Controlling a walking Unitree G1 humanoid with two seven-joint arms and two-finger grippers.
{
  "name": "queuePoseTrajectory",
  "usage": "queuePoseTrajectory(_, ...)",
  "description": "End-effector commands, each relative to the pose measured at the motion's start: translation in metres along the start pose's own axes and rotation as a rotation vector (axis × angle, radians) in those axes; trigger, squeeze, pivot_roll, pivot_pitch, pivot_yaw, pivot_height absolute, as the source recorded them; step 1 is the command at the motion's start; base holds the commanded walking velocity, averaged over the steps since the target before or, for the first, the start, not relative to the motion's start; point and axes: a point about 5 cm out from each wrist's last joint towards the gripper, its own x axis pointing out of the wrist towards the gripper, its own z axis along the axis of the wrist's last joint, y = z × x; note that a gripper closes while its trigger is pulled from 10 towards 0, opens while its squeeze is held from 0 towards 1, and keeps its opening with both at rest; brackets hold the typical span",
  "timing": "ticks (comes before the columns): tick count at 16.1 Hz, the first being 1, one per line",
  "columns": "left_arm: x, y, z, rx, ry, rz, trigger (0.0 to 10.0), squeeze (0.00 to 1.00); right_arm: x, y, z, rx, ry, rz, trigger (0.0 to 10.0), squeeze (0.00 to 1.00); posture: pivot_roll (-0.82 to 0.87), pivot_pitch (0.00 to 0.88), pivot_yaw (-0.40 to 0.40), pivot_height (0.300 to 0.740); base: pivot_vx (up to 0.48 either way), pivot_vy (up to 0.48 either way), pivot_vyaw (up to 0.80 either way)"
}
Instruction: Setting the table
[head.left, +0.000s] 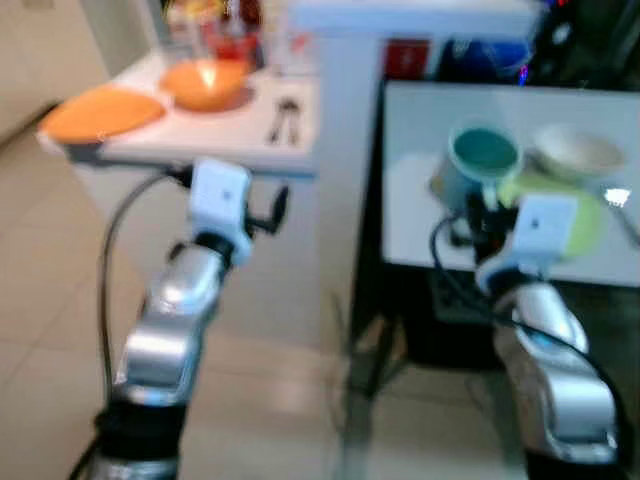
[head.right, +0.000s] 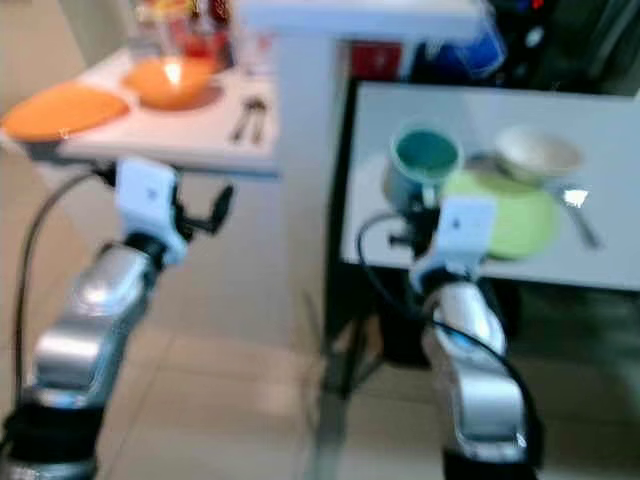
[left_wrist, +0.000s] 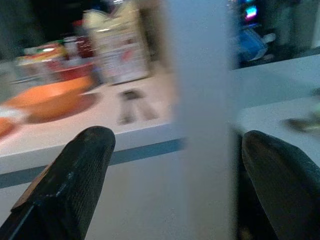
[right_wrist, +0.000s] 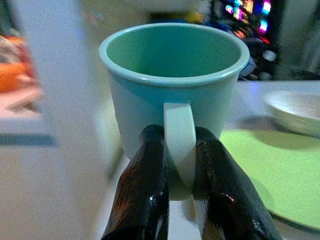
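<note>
1. Left eye view: the right claw (head.left: 487, 203) is pinching the handle of a teal mug (head.left: 483, 160) above the near left part of the white surface (head.left: 420, 230) on the right. The mug is held upright in the air just left of a green plate (head.left: 570, 215), and a white bowl (head.left: 577, 153) is sitting at the plate's far edge. A piece of cutlery (head.left: 620, 205) is lying at the plate's right side. The left claw (head.left: 280, 205) is hanging in front of the near edge of the pale surface (head.left: 190, 145) on the left, touching nothing.

2. Right eye view: the same scene is showing. On the left surface an orange plate (head.right: 62, 108) is lying at the far left, an orange bowl (head.right: 172, 82) is sitting to its right, and dark cutlery (head.right: 248, 118) is lying right of the bowl. A white upright post (head.right: 305, 150) is standing between the two surfaces.

3. Left wrist view: the left claw's two black fingers (left_wrist: 75, 185) are standing wide apart with nothing between them except the blurred post and the edge of the left surface beyond.

4. Right wrist view: the right claw's fingers (right_wrist: 142, 195) are pressing on either side of the mug's pale handle (right_wrist: 179, 145). The mug is held upright above the surface, with the green plate and white bowl to its right.
</note>
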Motion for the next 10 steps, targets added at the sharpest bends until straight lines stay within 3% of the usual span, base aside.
queuePoseTrajectory(1, 0.001, 0.004, 0.005, 0.021, -0.017, 0.014, 10.0, 0.0, 0.0, 0.003, 0.004, 0.007, -0.008, 0.008, 10.0, 0.0, -0.02, 0.0, 0.04, 0.74, 0.0, -0.48, 0.0)
queuePoseTrajectory(6, 0.001, 0.002, 0.007, 0.025, -0.035, 0.019, 10.0, 0.0, 0.008, 0.009, 0.002, 0.02, 0.032, 0.059, 10.0, 0.0, -0.01, 0.0, 0.031, 0.74, 0.0, -0.48, 0.0)
queuePoseTrajectory(7, 0.002, -0.001, 0.009, -0.005, -0.04, 0.022, 10.0, 0.0, 0.008, 0.01, 0.003, 0.027, 0.033, 0.073, 10.0, 0.0, -0.01, 0.0, 0.038, 0.74, 0.0, 0.0, 0.0)
queuePoseTrajectory(10, 0.005, 0.0, 0.018, 0.03, -0.083, 0.032, 10.0, 0.0, 0.009, 0.012, 0.002, 0.022, 0.049, 0.09, 10.0, 0.0, -0.01, 0.0, 0.036, 0.74, 0.0, 0.0, 0.0)
